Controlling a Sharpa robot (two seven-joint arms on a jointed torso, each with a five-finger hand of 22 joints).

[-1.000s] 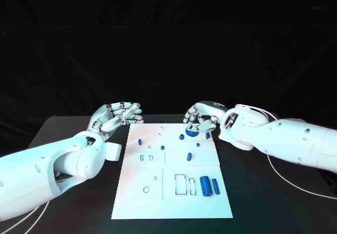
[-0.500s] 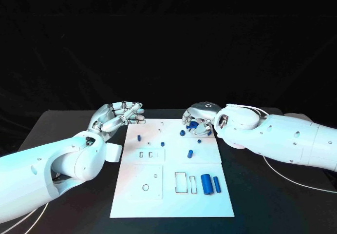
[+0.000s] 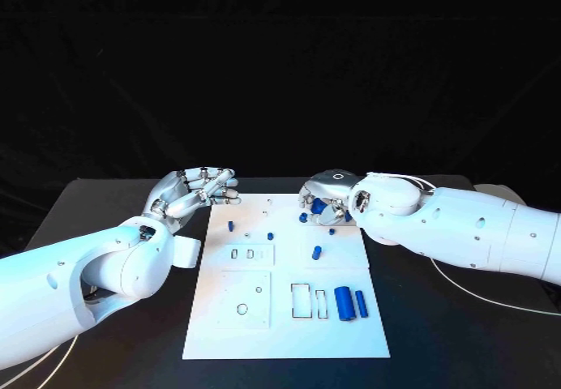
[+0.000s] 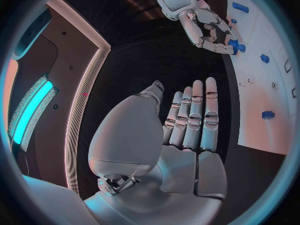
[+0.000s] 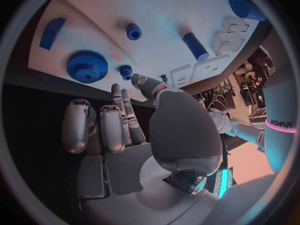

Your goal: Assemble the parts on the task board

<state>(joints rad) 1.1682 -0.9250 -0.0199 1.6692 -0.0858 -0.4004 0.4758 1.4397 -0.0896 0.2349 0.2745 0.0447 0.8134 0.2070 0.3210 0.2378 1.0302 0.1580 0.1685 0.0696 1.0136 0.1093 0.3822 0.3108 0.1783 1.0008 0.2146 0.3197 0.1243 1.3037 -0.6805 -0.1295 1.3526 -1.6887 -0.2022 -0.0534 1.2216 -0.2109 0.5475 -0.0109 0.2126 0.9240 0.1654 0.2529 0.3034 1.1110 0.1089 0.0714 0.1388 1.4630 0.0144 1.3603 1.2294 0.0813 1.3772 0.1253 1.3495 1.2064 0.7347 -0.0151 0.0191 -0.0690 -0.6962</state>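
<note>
Right hand (image 3: 325, 197), fingers curled and seemingly empty, is hovering by the blue gear (image 5: 87, 66); most parts (image 3: 344, 302) are lying loose on the task board (image 3: 222, 339).

Both arms are clad in smooth, glossy white shells with rounded, bulbous joints dotted by small dark screw holes. The left hand (image 3: 193, 190) and the right hand (image 3: 324, 199) are silver metal, their fingers built of segmented links with darker bands. A thin white cable loops along the right arm (image 3: 468, 231). A white ring mark sits on the back of the right hand.
</note>
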